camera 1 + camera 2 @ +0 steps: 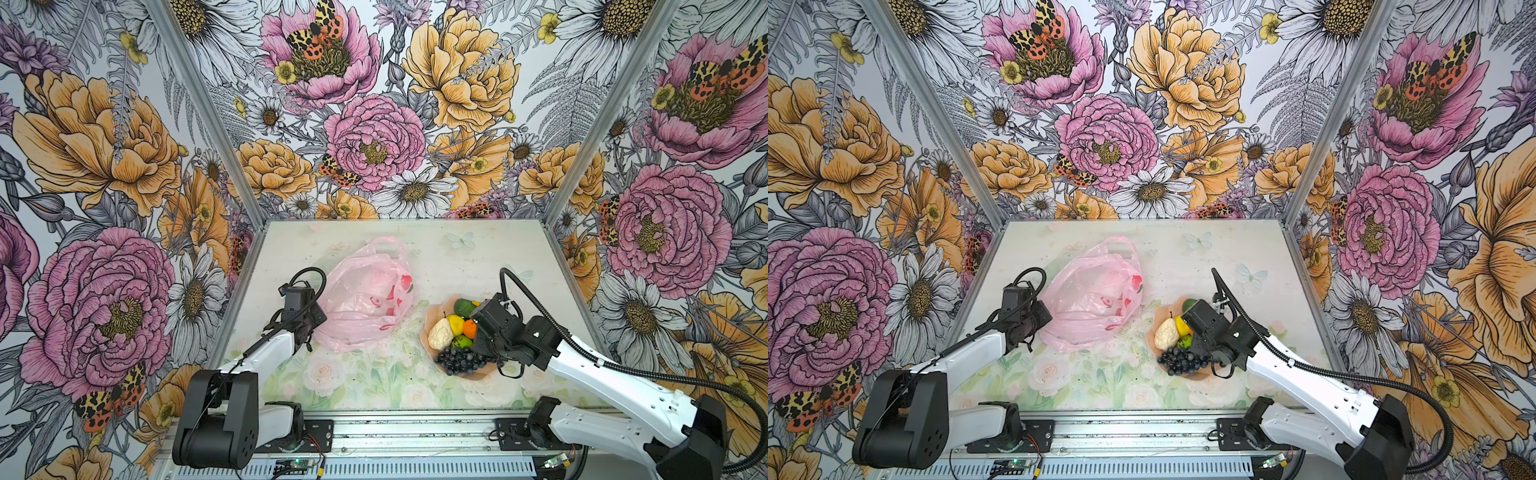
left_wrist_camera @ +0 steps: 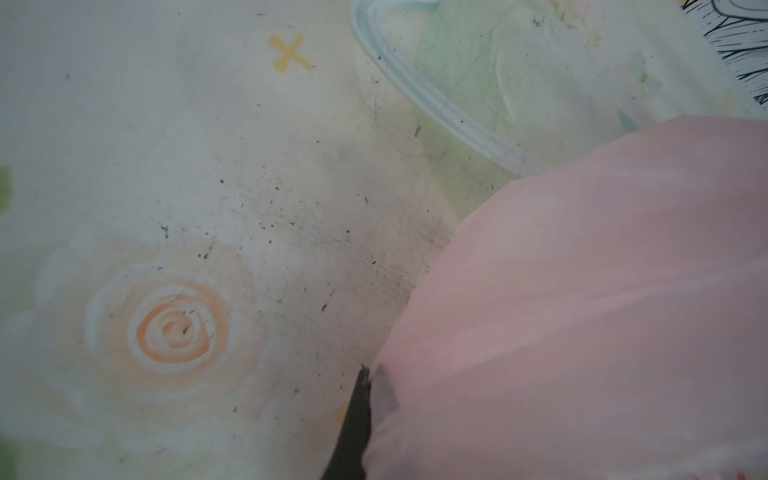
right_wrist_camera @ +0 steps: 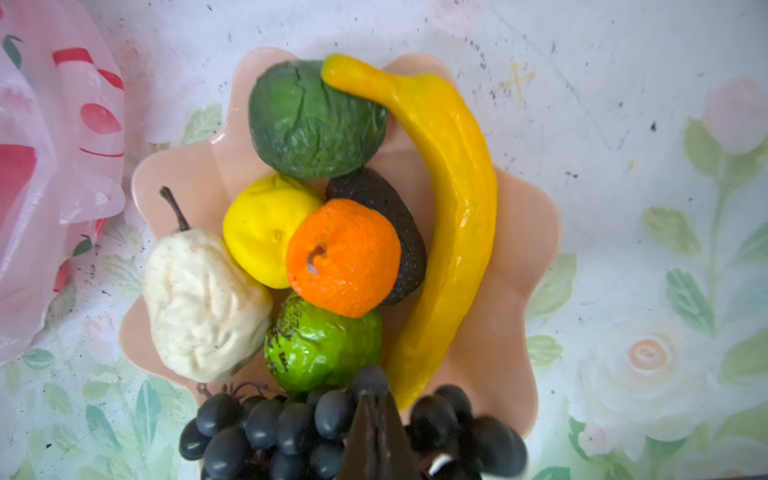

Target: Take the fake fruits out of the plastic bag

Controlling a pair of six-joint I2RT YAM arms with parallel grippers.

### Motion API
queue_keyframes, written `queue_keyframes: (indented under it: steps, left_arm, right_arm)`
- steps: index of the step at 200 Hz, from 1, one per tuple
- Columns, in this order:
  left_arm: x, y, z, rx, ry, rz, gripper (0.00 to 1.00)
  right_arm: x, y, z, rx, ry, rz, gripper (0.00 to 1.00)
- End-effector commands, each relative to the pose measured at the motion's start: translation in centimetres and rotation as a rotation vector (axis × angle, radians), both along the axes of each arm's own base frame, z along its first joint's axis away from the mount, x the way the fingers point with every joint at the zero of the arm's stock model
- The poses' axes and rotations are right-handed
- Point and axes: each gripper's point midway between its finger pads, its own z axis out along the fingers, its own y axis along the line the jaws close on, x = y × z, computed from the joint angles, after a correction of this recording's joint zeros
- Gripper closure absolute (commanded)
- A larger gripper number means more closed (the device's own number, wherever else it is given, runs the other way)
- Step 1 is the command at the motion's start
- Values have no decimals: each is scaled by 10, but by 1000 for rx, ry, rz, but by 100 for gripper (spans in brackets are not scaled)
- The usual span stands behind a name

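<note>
In both top views the plastic bag (image 1: 365, 299) lies crumpled on the counter (image 1: 374, 386) just beside the dish (image 1: 473, 376), which holds the fake fruits (image 1: 455, 324). The left wrist view shows the left pincer (image 2: 368, 386) clamped on the bag's edge. In the right wrist view the right pincer (image 3: 376, 411) is closed, with its tips at the grape bunch (image 3: 291, 428) in the dish.

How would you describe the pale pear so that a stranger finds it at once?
Look at the peach-pink scalloped dish on the flowered table, beside the pink plastic bag. On the side of the dish facing the bag lies the pear, next to the lemon. It alone is cream-white and wrinkled, with a thin dark stem; its neighbours are bright yellow, orange or green.
</note>
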Motion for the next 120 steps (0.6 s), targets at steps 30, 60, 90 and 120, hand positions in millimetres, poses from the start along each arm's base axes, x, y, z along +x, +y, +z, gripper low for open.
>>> queue_keyframes:
  steps: [30, 60, 90, 120]
  left_arm:
    - [4, 0, 2, 0, -18, -13, 97]
    - [4, 0, 3, 3, -18, -13, 97]
    - [4, 0, 2, 1, -17, -12, 97]
    - [5, -1, 2, -2, -14, -18, 97]
  right_arm:
    - [15, -12, 16, -118, -24, 47, 96]
    - [8, -15, 1, -119, 13, 33, 96]
    - [-5, -17, -14, -81, 45, 11, 88]
    - [-8, -21, -13, -76, 37, 6, 67]
